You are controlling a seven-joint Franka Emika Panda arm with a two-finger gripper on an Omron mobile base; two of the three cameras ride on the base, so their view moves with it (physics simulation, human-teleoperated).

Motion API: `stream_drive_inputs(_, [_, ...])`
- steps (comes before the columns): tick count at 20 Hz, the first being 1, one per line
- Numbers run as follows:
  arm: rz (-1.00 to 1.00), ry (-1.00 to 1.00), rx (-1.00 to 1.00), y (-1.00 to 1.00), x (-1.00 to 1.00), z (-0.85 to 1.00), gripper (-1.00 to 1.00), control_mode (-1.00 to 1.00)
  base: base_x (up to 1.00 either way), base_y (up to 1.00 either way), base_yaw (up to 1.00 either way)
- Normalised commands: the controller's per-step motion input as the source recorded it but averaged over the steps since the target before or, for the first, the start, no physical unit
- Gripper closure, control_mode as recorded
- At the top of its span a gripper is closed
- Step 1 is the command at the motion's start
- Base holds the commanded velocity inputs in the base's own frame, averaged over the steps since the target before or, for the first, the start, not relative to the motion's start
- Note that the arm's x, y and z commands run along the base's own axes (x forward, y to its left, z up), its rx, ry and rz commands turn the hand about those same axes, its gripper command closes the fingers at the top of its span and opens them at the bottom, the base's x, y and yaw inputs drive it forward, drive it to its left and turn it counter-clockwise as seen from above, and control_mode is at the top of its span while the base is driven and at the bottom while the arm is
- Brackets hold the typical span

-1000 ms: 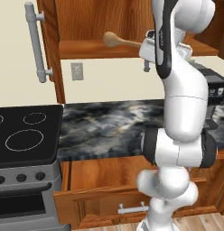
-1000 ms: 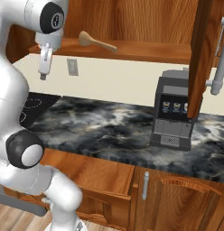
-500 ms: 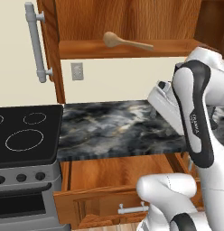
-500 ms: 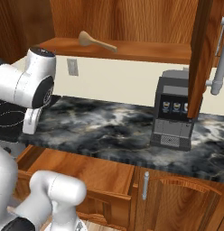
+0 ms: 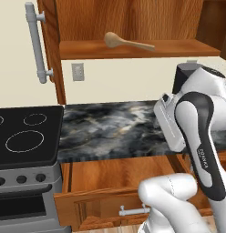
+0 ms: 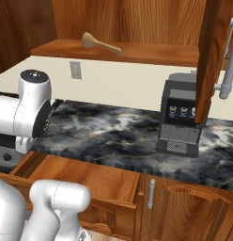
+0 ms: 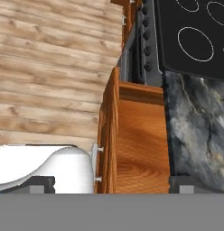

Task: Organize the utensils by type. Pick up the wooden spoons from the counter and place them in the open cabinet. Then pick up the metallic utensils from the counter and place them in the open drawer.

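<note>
Up in the cabinet one wooden spoon lies; our gripper hangs released over the drawer; we must next find another utensil.

Around the jaws you see kitchen fittings.

Far ahead of the jaws lies the black cooktop, with white rings drawn on it. Its dark knobs sit in a row on the grey front just beside it. To the left of the jaws, the light plank floor is spread out below. The dark coffee machine stands behind the jaws, on the side away from the cooktop. A wall outlet is higher up, and a lower cabinet door is closed under the machine.
</note>
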Motion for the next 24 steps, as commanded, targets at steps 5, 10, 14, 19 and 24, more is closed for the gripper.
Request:
stream_drive_inputs(5, [-0.29, 0.08, -0.02, 0.06, 0.12, -0.18, -1.00, -1.00, 0.00, 0.00, 0.00])
stream_drive_inputs(10, [-0.10, 0.16, 0.00, 0.00, 0.12, -0.02, -1.00, -1.00, 0.00, 0.00, 0.00])
stream_drive_inputs(14, [-0.31, 0.02, 0.02, 0.00, -0.02, -0.06, -1.00, -1.00, 0.00, 0.00, 0.00])
stream_drive_inputs(19, [-0.43, 0.00, 0.04, 0.00, -0.12, -0.03, -1.00, -1.00, 0.00, 0.00, 0.00])
stream_drive_inputs(24, [-0.31, 0.00, 0.00, 0.03, -0.38, -0.13, -1.00, -1.00, 0.00, 0.00, 0.00])
